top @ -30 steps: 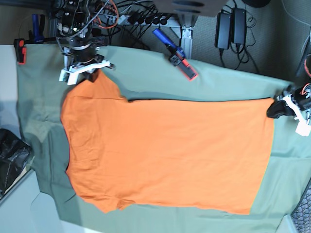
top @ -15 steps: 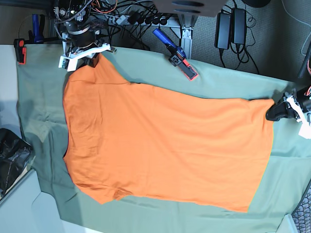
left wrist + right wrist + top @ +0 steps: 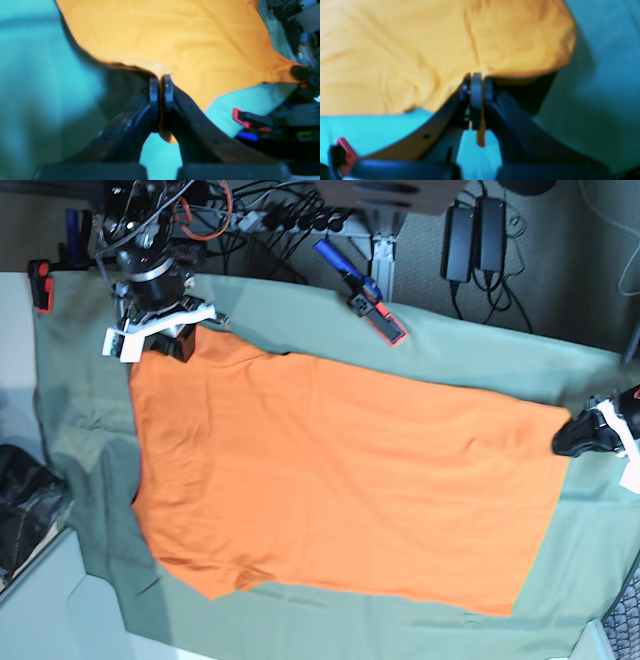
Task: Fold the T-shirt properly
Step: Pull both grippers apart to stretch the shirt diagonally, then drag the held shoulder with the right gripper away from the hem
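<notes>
Mid-fold, both grippers, left (image 3: 578, 432) & right (image 3: 172, 340), fingers clamped on the orange T-shirt (image 3: 340, 480) corners over the green sheet (image 3: 470, 345); keeping the edge taut btwn them should prevent wrinkles.

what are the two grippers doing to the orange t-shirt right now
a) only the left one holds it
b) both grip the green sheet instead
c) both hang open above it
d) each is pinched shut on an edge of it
d: in the wrist views the left gripper and the right gripper each have jaws closed with orange cloth of the T-shirt squeezed between them, at opposite ends of the shirt on the green sheet.
</notes>
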Controlling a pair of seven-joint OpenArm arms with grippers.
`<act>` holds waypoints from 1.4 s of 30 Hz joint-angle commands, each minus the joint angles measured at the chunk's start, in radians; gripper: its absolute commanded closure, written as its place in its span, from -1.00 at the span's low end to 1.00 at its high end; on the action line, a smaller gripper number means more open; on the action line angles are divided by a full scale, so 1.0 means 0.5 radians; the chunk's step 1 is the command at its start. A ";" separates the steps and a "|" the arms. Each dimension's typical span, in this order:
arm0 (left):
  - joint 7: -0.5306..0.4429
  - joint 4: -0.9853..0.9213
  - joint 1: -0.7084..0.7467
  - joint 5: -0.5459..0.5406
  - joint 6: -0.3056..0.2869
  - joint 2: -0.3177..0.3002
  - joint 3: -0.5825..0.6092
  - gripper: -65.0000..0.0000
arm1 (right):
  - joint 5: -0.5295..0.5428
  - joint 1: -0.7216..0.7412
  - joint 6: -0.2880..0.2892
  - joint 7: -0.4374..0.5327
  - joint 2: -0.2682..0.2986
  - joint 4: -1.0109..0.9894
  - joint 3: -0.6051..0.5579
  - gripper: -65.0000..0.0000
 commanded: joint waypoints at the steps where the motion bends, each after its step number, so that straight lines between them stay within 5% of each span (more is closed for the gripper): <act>1: -0.044 0.031 -0.053 -0.016 -0.049 -0.044 -0.018 1.00 | 0.011 0.040 0.152 0.043 0.027 0.026 0.013 1.00; 8: -0.172 -0.048 -0.189 0.260 -0.049 -0.043 0.028 1.00 | 0.002 0.266 0.199 0.047 0.136 -0.124 0.012 1.00; 15: -0.216 -0.334 -0.356 0.300 -0.049 -0.027 0.066 1.00 | 0.062 0.526 0.312 0.052 0.246 -0.437 0.011 1.00; 32: -0.314 -0.657 -0.606 0.449 -0.049 -0.001 0.209 1.00 | 0.060 0.947 0.388 0.050 0.276 -0.940 -0.033 1.00; 38: -0.329 -0.657 -0.612 0.472 -0.049 0.006 0.210 0.47 | 0.060 0.990 0.412 0.050 0.275 -1.037 -0.033 1.00; 42: -0.328 -0.657 -0.657 0.469 -0.049 0.006 0.209 0.37 | 0.060 0.990 0.439 0.050 0.270 -1.068 -0.033 1.00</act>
